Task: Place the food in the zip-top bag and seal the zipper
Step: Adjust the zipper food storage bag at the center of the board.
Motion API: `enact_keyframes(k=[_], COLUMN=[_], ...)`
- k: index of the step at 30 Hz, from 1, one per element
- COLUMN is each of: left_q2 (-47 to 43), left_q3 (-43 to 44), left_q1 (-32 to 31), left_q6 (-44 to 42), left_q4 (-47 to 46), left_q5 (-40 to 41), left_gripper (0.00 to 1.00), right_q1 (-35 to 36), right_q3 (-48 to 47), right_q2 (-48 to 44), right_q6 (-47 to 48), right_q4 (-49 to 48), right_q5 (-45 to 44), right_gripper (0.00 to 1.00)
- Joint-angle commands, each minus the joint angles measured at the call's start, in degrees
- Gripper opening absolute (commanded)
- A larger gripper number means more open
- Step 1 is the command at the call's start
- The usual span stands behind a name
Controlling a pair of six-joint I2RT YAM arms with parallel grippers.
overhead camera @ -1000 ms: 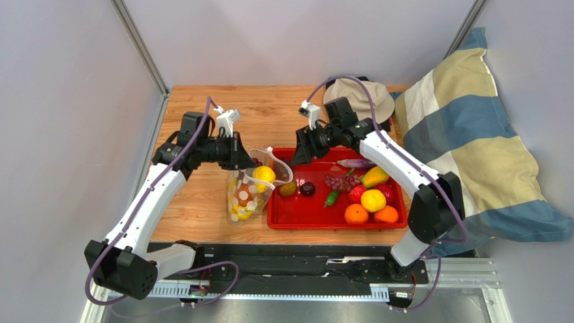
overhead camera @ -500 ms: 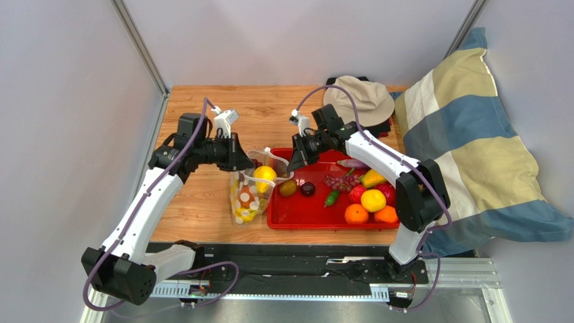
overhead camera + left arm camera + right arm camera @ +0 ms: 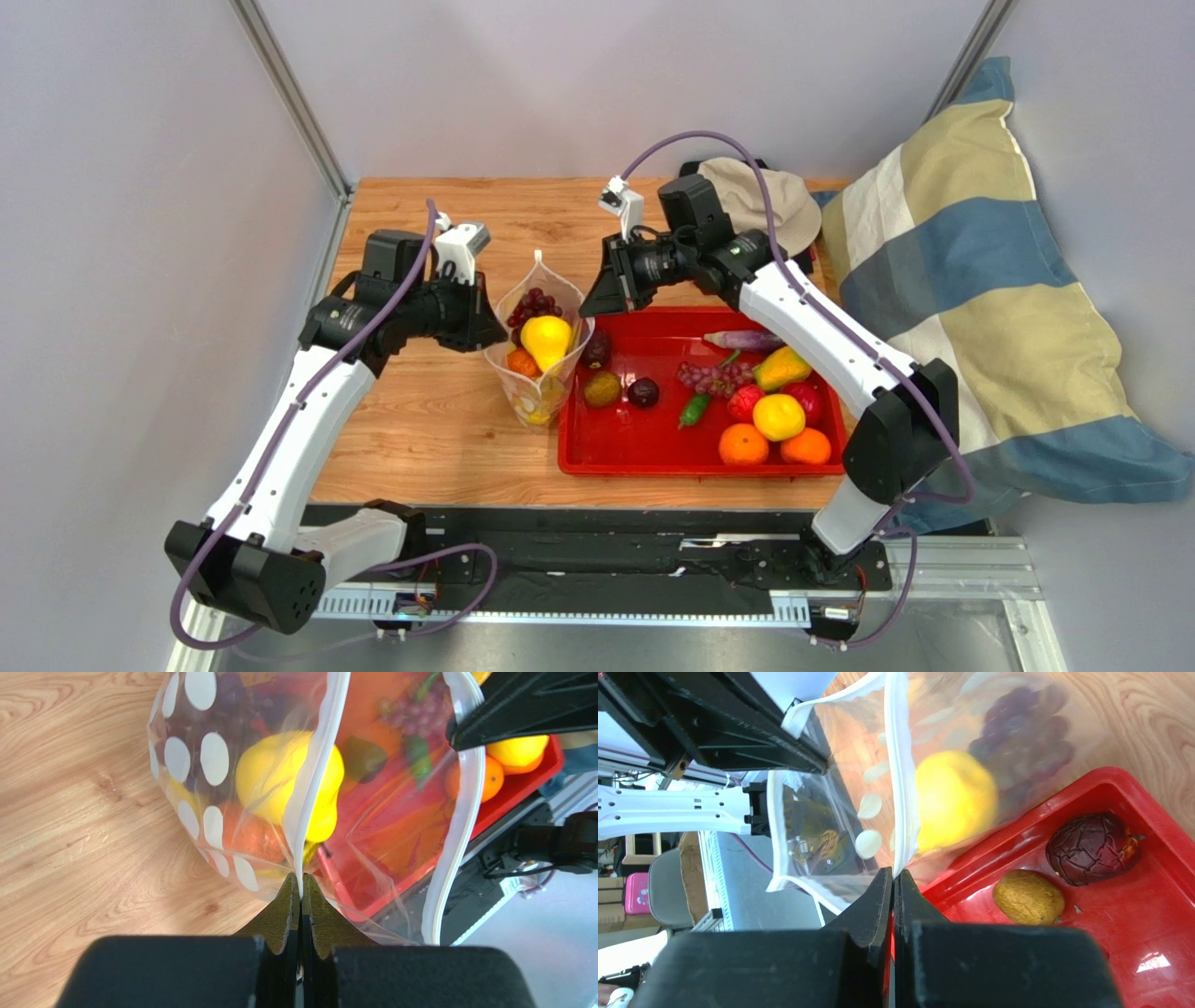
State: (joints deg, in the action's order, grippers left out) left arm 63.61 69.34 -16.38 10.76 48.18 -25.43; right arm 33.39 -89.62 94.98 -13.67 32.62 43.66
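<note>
- The left tool (image 3: 302,885) is pinched narrow on one side of the zip-top bag (image 3: 539,381), gripping its white zipper strip (image 3: 317,777).
- The right tool (image 3: 893,880) is clamped the same way on the opposite side of the rim.
- The bag hangs upright between them with its mouth spread open, over the wooden table (image 3: 407,434) and just beside the left edge of the red tray (image 3: 701,465).
- Inside the bag are a yellow fruit (image 3: 547,339) and dark grapes (image 3: 532,303).
- A dark plum (image 3: 1092,848) and a brown fruit (image 3: 1027,897) lie in the tray near the bag.
- An orange (image 3: 742,444) sits further right.
</note>
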Motion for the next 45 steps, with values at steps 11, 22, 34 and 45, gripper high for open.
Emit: enact_keyframes(k=[11,22,34,45], left_q2=[5.4,4.5,3.4,3.5], left_q3=[-1.2,-2.3,-2.9,-3.3], left_q1=[1.2,4.2,4.3,4.3], left_q6=[-4.4,-2.2,-1.4,-0.9], left_q4=[0.2,-2.3,-3.4,-3.4], left_q5=[2.2,-0.8,-2.8,-3.5], left_gripper=[0.0,0.0,0.0,0.0], right_q1=[-4.8,-8.6,-4.7,-1.7], right_q3=[3.8,13.9,10.6,10.3], right_q2=[-2.0,1.3,15.1,21.8], right_q6=[4.3,-1.3,-12.1,-15.6], right_q4=[1.0,-7.9,-15.6,-20.4], right_q5=[-1.6,-9.6,-15.0,-16.3], right_gripper=[0.59,0.76,0.77,0.76])
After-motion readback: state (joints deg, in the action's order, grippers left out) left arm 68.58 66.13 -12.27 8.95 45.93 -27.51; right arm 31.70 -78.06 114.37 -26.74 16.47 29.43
